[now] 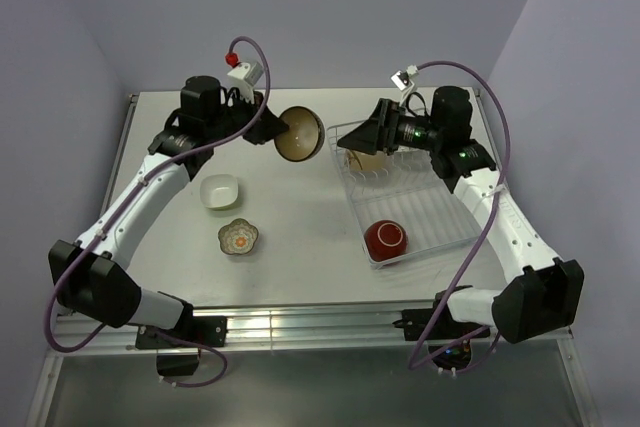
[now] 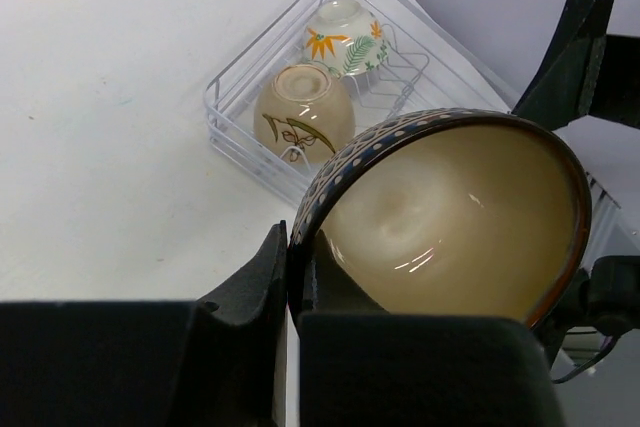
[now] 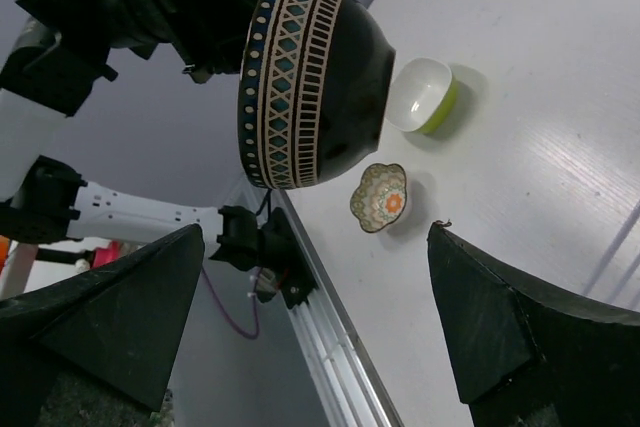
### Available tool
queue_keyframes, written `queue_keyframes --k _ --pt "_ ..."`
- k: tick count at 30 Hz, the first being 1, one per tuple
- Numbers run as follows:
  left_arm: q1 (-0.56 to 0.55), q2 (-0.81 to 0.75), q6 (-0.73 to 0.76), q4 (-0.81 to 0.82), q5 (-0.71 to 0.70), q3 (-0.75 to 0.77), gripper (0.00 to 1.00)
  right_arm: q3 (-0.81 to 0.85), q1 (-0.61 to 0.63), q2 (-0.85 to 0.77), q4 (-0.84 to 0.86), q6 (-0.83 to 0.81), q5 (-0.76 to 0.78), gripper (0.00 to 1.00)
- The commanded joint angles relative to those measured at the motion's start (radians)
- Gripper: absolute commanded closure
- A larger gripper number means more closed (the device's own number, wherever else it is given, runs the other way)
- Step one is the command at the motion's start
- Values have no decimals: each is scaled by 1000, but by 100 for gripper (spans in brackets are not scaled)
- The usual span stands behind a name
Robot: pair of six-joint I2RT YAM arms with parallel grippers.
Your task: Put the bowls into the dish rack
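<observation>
The dish rack (image 1: 432, 209) sits beneath and behind the right gripper's (image 1: 360, 137) jaws, which are spread wide with nothing between them and face the left gripper (image 1: 279, 131). That one is clamped on the rim of the dark brown bowl (image 1: 300, 134), held on edge above the table (image 1: 300, 272), mouth turned back toward its own wrist.

To my eye this is the carry: the bowl hangs in the gap between the two sets of jaws, short of the rack. Next it needs to clear the raised wire side, either handed across or lowered in.

Ahead of the left jaws, two upturned bowls, the leaf-marked bowl (image 2: 303, 112) and the orange-flowered bowl (image 2: 345, 37), fill the rack's far end; the red bowl (image 1: 385, 238) sits at the near end, leaving free tines between. Well behind the left jaws wait the yellow-green bowl (image 1: 219, 190) and the flower-shaped bowl (image 1: 238, 238).
</observation>
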Motion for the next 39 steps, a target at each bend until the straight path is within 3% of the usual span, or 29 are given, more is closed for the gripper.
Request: queue_keyframes --k 1,6,11,30,34,37,39 --pt "-2 -8 -102 125 27 18 100 38 22 11 106 104 20 0" --pt "-8 12 -133 136 40 24 100 52 73 37 111 188 84 0" --pt "-13 29 -151 134 46 26 100 111 125 65 25 142 167 0" --pt "-15 13 -246 188 129 -8 100 80 159 138 129 279 121 0" --pt "-15 10 -251 191 129 -20 100 63 159 129 164 266 115 8" --pt "-15 9 -254 194 126 -23 100 46 157 118 183 277 106 19" --pt "-15 12 -254 192 123 -22 100 42 159 118 190 283 98 31"
